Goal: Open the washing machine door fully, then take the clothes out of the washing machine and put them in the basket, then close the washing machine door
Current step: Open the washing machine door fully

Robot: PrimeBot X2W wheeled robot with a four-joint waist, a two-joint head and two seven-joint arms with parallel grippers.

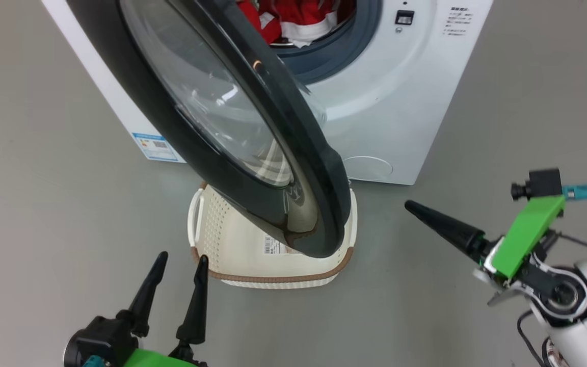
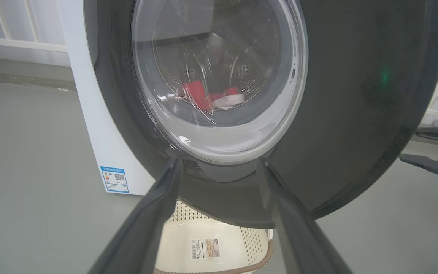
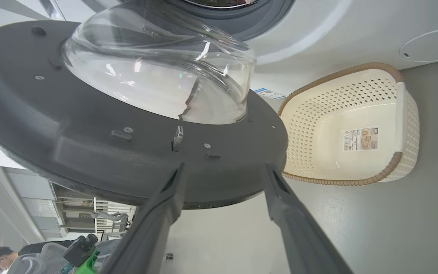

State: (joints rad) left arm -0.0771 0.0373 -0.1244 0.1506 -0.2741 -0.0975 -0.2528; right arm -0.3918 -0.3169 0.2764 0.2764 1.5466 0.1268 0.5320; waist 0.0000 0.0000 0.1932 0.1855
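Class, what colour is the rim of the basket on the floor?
Brown, woven-looking; the basket itself is cream. Best seen in the right wrist view.

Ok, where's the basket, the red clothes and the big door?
basket (image 3: pixel 310 121): right wrist view, its holey inner wall.
clothes (image 1: pixel 293 12): head view, the red fabric.
door (image 1: pixel 319 178): head view, its black rim.

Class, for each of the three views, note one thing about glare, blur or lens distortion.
Head view: white glints on the glass of the washing machine door, under soft, even light. Left wrist view: the clothes look hazy and warped through that glass. Right wrist view: the wide-angle lens makes the near door loom large; the basket is sharp.
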